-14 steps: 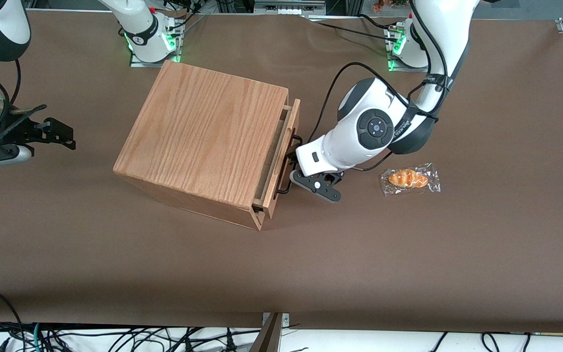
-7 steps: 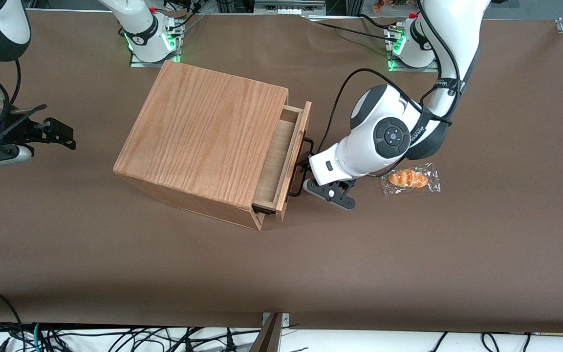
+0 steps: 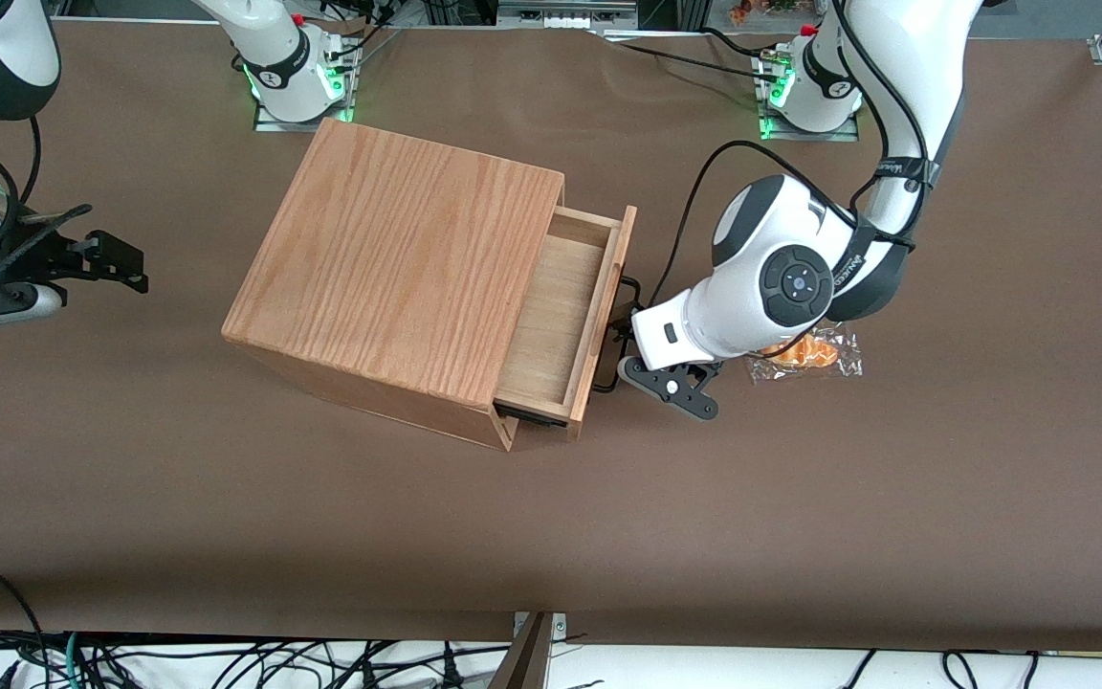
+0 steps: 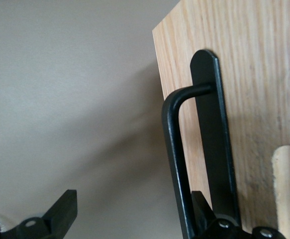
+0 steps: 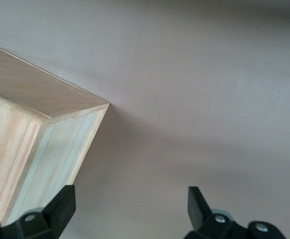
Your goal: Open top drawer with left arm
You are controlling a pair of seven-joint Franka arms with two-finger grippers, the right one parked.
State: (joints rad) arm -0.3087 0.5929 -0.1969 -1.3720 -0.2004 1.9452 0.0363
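Observation:
The wooden cabinet (image 3: 398, 268) stands mid-table. Its top drawer (image 3: 556, 316) is pulled partly out, showing a bare pale-wood tray inside. The oak-grain front panel (image 4: 254, 74) carries the thin black bar handle (image 3: 620, 330); the handle also shows in the left wrist view (image 4: 173, 149). The left arm (image 3: 781, 277) reaches down in front of the drawer. Its gripper (image 3: 629, 337) is at the handle. In the wrist view the gripper (image 4: 132, 216) is open: one finger (image 4: 200, 206) sits between the bar and the panel, the other finger (image 4: 61, 209) stands well clear of it.
A wrapped orange pastry (image 3: 814, 352) lies on the brown table (image 3: 895, 498) toward the working arm's end, partly covered by the arm's joint. Cables run along the table's near edge.
The drawer has slid steadily farther out of the cabinet, and the left arm and gripper have moved with it away from the cabinet, now overlapping the pastry.

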